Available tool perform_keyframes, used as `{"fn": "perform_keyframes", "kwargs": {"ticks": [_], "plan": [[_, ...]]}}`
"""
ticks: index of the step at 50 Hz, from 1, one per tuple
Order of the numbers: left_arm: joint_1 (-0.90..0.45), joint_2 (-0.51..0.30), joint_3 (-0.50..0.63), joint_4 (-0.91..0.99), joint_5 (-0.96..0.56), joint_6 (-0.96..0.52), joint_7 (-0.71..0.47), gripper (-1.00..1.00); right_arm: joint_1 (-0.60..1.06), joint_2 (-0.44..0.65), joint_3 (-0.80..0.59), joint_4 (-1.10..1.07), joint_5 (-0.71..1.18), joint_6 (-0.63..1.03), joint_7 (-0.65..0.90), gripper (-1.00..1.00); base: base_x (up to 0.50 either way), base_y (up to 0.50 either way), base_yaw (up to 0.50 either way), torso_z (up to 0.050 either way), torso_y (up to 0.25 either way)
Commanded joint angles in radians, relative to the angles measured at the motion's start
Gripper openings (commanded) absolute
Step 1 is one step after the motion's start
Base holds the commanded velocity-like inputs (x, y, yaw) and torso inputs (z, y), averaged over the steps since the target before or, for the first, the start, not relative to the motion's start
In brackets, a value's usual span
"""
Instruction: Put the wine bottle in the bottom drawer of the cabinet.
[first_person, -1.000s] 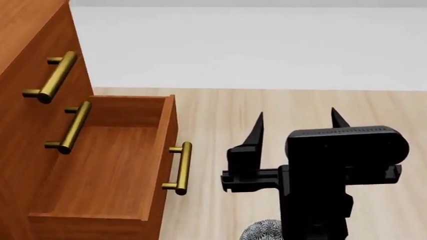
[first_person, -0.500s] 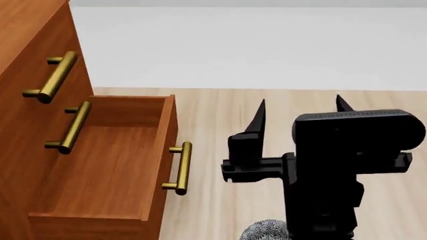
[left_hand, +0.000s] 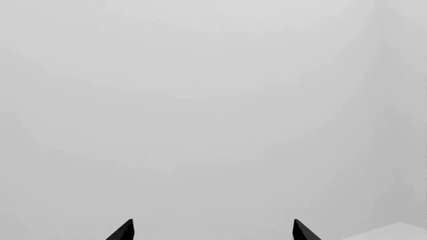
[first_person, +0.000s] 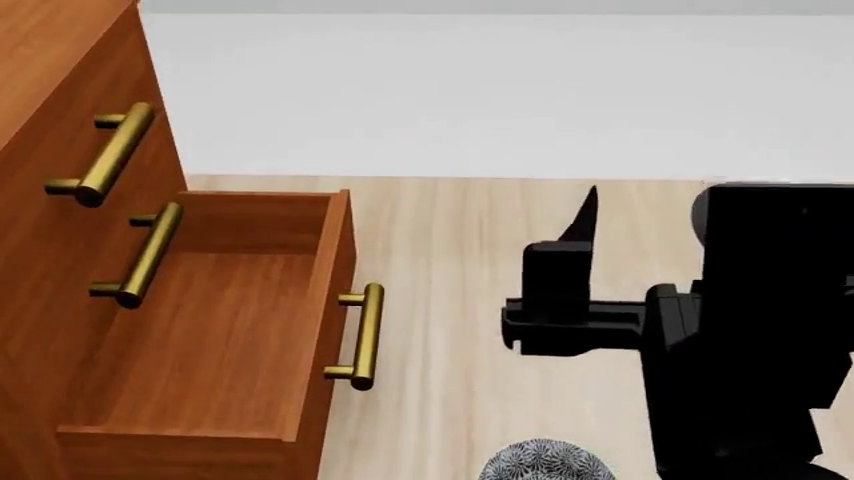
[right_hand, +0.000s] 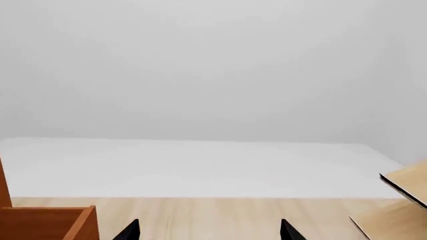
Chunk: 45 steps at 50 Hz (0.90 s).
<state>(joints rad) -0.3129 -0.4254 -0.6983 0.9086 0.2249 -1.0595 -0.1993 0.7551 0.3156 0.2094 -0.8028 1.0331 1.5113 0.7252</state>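
The wine bottle is out of view in every frame. The reddish-brown cabinet (first_person: 54, 200) stands at the left of the head view. Its bottom drawer (first_person: 200, 330) is pulled out and shows a bare inside, with its brass handle (first_person: 360, 335) facing the floor space. My right gripper (first_person: 657, 228) hovers to the right of the drawer, open and holding nothing; only one finger (first_person: 583, 215) shows beside the black wrist housing. In the right wrist view the gripper (right_hand: 209, 230) points over the floor, with the drawer's corner (right_hand: 47, 222) beside it. My left gripper (left_hand: 212, 230) is open, facing a blank grey wall.
Two upper drawer fronts with brass handles (first_person: 114, 155) are shut. A light wood floor (first_person: 454, 260) runs to a white wall. A pale wood panel with a dark edge (right_hand: 400, 200) stands off to one side. A grey speckled round thing (first_person: 541, 462) shows at the lower edge.
My right arm has moved to the right in the head view, away from the drawer handle. Its far finger is now hidden behind the wrist housing. The drawer has not moved.
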Motion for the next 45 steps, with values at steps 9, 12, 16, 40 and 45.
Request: {"fn": "perform_keyframes", "kwargs": {"ticks": [9,12,16,40,45], "plan": [[0.003,0.001,0.0,0.002,0.001,0.002,0.006,1.0,-0.079,0.121,0.154,-0.02,0.285,-0.014,0.215,1.0,0.0,0.0,0.0,0.0,0.0],[0.003,0.003,-0.002,0.002,0.0,0.004,0.008,1.0,-0.118,0.138,0.169,-0.027,0.256,-0.045,0.197,1.0,0.0,0.0,0.0,0.0,0.0],[-0.002,0.0,-0.003,0.003,0.0,-0.002,0.009,1.0,-0.158,0.155,0.184,-0.032,0.238,-0.068,0.184,1.0,0.0,0.0,0.0,0.0,0.0],[0.004,0.014,-0.012,-0.009,-0.003,0.027,0.007,1.0,-0.325,0.199,0.447,-0.011,0.412,-0.148,0.242,1.0,0.0,0.0,0.0,0.0,0.0],[0.001,0.012,-0.011,0.001,-0.002,0.012,0.011,1.0,-0.363,0.213,0.515,0.001,0.447,-0.17,0.253,1.0,0.0,0.0,0.0,0.0,0.0]]}}
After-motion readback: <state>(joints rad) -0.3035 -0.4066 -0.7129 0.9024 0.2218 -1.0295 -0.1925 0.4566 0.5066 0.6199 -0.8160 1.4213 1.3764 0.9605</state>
